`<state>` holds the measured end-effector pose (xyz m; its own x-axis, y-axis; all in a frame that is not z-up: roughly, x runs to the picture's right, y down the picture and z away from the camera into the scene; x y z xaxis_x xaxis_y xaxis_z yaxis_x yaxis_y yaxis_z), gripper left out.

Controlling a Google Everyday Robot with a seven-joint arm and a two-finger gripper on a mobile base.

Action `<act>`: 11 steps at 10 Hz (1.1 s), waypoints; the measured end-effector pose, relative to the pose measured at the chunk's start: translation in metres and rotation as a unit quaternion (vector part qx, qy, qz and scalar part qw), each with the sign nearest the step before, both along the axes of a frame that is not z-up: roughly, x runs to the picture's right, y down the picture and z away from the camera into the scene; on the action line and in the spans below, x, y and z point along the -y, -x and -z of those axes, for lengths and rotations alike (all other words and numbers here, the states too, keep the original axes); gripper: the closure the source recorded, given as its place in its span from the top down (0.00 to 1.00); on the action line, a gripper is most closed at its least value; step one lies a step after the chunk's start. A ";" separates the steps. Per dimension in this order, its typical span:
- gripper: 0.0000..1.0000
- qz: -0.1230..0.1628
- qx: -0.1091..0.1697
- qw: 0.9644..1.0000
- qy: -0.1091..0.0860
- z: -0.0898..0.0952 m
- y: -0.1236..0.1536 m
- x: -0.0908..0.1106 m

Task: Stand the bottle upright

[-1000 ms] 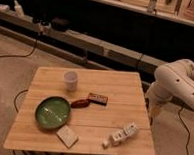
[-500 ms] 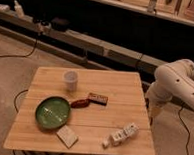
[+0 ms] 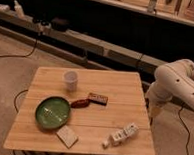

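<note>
We see the bottle (image 3: 121, 135) lying on its side at the lower right of the counter (image 3: 121, 82), close to the front edge, its long axis running diagonally from lower left up to the right; the narrower end seems to point lower left, tho we can't be sure. It touches nothing else. The arm (image 3: 177, 83), white & bulky, sits at the right of the frame, off the counter, w/ the hand (image 3: 152, 111) hanging down just beside the counter's right edge, above & to the right of the bottle, apart from it. We can't tell whether the hand is apart or together, as it shows only as a dark tip below the arm. It holds nothing that we can make out. Elsewhere on the counter: a cup (image 3: 70, 80) upright in the upper-left part; a green plate (image 3: 52, 112) at the left; a reddish-brown item (image 3: 80, 103) at the plate's upper-right rim; a dark bar (image 3: 97, 97) just right of that item; and a pale block (image 3: 67, 136) lying flat below the plate, near the front edge, well left of the bottle. Behind the counter a long low shelf (image 3: 93, 44) runs across the frame.
</note>
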<state>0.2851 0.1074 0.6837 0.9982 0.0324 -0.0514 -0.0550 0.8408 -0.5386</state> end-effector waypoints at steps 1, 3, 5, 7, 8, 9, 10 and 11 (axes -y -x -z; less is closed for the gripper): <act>0.65 0.000 0.000 1.000 0.000 0.000 0.000 0.000; 0.65 0.002 0.022 1.000 -0.005 0.000 0.009 0.000; 0.65 0.009 0.095 0.995 -0.005 -0.001 0.049 -0.005; 0.65 0.024 0.240 0.970 0.020 0.004 0.127 -0.039; 0.65 0.024 0.273 0.961 0.031 0.007 0.140 -0.052; 0.65 0.022 0.307 0.951 0.036 0.012 0.153 -0.061; 0.65 0.023 0.327 0.944 0.039 0.014 0.162 -0.065; 0.65 0.023 0.329 0.943 0.039 0.014 0.163 -0.066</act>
<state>0.1220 0.1732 0.6693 0.8145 0.0101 0.5800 0.3489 0.7903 -0.5037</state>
